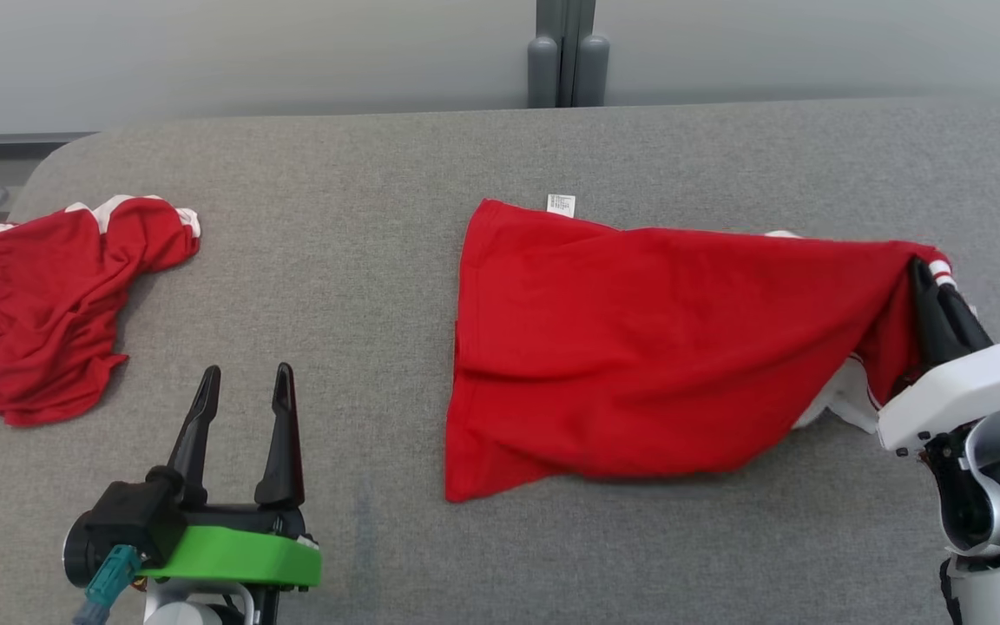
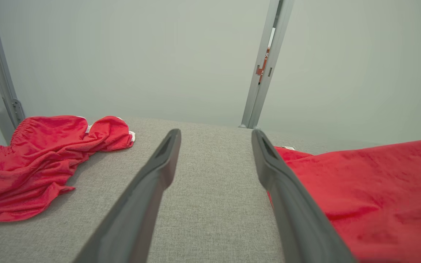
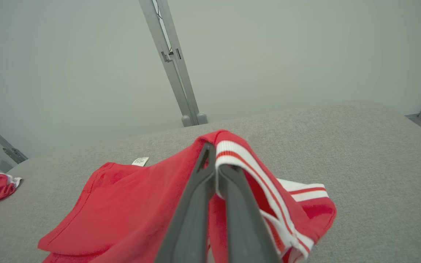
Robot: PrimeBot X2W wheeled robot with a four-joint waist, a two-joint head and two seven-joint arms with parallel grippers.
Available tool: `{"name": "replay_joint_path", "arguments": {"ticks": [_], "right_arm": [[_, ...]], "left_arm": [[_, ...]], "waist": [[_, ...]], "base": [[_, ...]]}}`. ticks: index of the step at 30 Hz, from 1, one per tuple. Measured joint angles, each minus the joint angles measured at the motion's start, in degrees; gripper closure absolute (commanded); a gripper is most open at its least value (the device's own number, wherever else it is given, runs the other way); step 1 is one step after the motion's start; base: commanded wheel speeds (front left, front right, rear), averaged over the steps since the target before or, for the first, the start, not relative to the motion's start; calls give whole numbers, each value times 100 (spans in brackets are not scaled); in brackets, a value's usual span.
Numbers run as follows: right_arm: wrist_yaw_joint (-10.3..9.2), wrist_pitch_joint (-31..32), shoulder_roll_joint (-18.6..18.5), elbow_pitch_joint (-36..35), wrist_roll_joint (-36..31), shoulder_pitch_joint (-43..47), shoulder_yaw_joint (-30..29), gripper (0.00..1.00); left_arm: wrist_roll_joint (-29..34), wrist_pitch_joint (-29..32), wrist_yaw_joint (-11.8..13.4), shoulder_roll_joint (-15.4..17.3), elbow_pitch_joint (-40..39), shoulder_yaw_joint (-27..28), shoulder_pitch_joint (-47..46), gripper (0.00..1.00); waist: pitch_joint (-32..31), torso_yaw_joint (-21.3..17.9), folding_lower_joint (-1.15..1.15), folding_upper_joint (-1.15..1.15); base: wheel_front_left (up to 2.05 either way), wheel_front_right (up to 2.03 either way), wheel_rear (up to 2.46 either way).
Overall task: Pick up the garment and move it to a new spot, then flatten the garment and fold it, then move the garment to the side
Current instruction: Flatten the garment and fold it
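At far left I see a crumpled red piece [image 1: 49, 304] on the grey padded surface [image 1: 361, 217]. Right of it, my left gripper [image 1: 247, 375] has its fingers spread wide and holds nothing. The red garment [image 1: 656, 347] lies right of centre, with a white label [image 1: 561, 205] at its far edge. My right gripper [image 1: 921, 271] is pinched on the garment's striped trim [image 3: 247, 160], and that corner is raised off the surface.

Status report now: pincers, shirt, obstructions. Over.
Right pincer shut on shirt at its striped edge, edge raised. Left pincer open, empty. Other red garment crumpled far left, apart from shirt.
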Motion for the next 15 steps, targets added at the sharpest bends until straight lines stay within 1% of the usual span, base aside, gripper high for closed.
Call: {"name": "replay_joint_path", "arguments": {"ticks": [3, 6, 12, 15], "right_arm": [[-1, -78, -15, 630, 71, -270, -48, 100], [-2, -357, -125, 1388, 77, -802, -45, 100], [-1, -967, -524, 2960, 76, -1912, 208, 100], [-1, -1311, -762, 3717, -45, -2383, 316, 100]], "left_arm": [[0, 0, -3, 0, -3, -21, -58, 0], [0, 0, -7, 1, -3, -69, -132, 0], [0, 0, -9, 0, -3, -177, -229, 0], [0, 0, -12, 1, 24, -216, -303, 0]], "waist": [[76, -2, 0, 0], [161, 23, 0, 0], [306, 197, 0, 0], [389, 339, 0, 0]], "base": [[0, 0, 0], [0, 0, 0], [0, 0, 0], [0, 0, 0]]}}
